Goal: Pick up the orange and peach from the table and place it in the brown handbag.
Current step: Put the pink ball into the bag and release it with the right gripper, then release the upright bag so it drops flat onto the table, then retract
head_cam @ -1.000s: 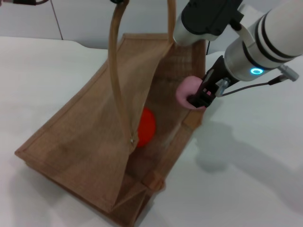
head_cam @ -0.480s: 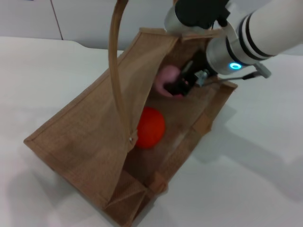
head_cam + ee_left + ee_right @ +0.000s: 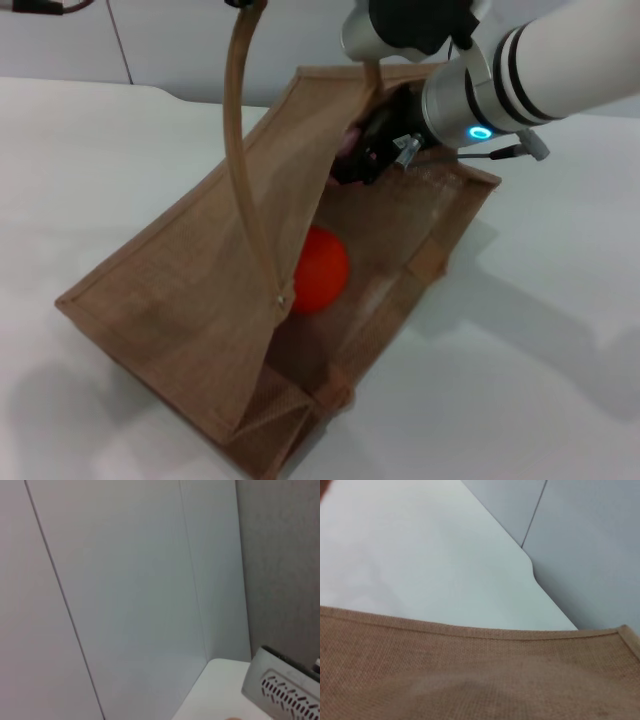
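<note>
The brown handbag lies tilted on the white table with its mouth held open. One long handle rises taut to my left gripper, which barely shows at the top edge. The orange rests inside the bag on its lower wall. My right gripper reaches into the bag's mouth from the right, above the orange. It is shut on the peach, of which only a pink sliver shows behind the bag's raised wall. The right wrist view shows the bag's woven wall close up.
The white table spreads around the bag; its far edge meets a grey panelled wall. The second handle hangs by my right arm. The left wrist view shows wall panels and a grey vented part.
My right gripper has carried the peach from outside the bag's right rim leftward into the mouth, where the wall now hides most of it. The bag's mouth has been pulled wider.
</note>
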